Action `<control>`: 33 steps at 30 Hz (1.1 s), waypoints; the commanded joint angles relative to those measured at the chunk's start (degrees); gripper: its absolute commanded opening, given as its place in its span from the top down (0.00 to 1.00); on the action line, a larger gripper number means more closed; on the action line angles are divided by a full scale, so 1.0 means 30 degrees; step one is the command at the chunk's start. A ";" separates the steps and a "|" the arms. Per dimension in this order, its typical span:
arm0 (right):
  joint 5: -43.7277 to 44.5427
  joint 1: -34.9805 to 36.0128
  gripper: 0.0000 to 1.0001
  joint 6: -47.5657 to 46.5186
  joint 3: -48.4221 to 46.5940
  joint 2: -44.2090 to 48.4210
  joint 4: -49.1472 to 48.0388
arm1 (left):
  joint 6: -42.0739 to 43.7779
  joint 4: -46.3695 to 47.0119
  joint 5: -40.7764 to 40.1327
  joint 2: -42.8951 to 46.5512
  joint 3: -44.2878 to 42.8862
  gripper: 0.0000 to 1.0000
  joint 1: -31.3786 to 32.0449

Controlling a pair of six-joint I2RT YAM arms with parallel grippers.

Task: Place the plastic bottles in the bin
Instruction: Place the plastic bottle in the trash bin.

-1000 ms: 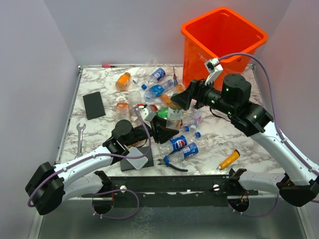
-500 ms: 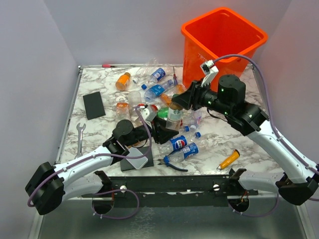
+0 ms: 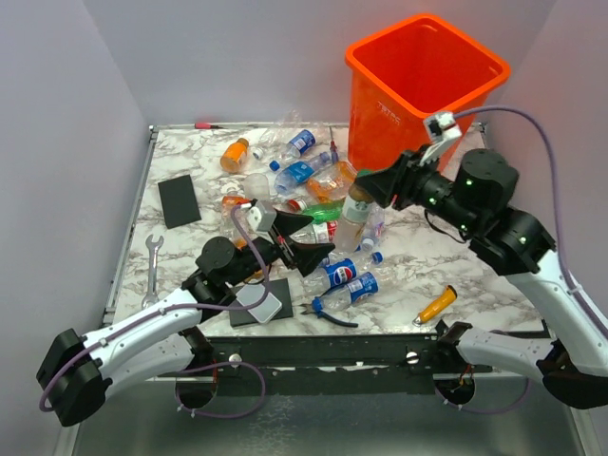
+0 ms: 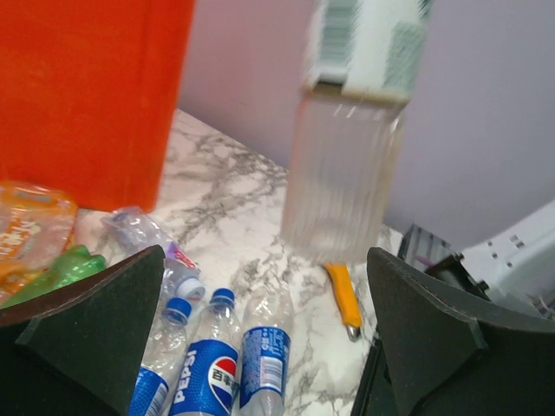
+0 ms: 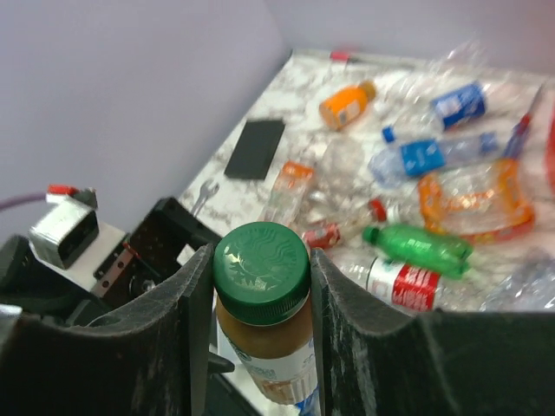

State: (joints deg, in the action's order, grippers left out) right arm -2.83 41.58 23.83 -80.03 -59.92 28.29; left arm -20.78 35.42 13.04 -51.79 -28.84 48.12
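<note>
The right pincer (image 3: 369, 183) has swung up and back toward its own side, carrying the green-capped bottle (image 5: 261, 265). The left pincer (image 3: 321, 235) has sprung wide and drawn away, released and holding nothing. The right pincer is clenched on either side of the bottle's cap, with the bottle hanging upright, clear of the bench (image 3: 418, 266) and just in front of the bin (image 3: 389, 123). The bin's mouth lies beyond and above the bottle, so the nearer right arm probably needs to lift it over the rim, while the other bottles (image 3: 347, 275) lie on the bench.
</note>
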 commanded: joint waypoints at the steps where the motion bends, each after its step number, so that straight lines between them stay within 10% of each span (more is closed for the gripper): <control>1: 0.4256 0.0069 0.99 -0.2353 -0.3921 0.0755 0.1797 | -0.0047 0.0388 -0.3965 0.1211 0.0705 0.01 0.0067; 6: 0.8735 0.0056 0.99 -0.5062 -0.7747 0.0267 0.1825 | 0.1014 -0.1024 -0.9940 0.2489 0.0825 0.01 0.0047; 11: 1.5231 0.0073 1.00 -0.9247 -0.6725 0.0051 -0.4776 | 0.1622 -0.2558 -1.5137 0.3424 0.0914 0.01 0.0066; 20: 1.7917 -0.0759 0.99 -1.5676 -0.6603 -0.4505 -1.7580 | 0.1950 -0.2895 -1.6431 0.3424 0.0708 0.01 0.0046; 33: 1.4695 -0.7778 0.99 -0.7144 -1.3644 -1.2529 -0.9835 | 0.1883 -0.2974 -1.6298 0.4020 0.0656 0.01 0.0068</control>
State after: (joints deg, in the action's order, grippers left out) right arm 44.69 20.36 -6.26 -116.77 -94.45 -8.88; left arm -15.77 27.07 -34.44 -40.51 -26.74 48.12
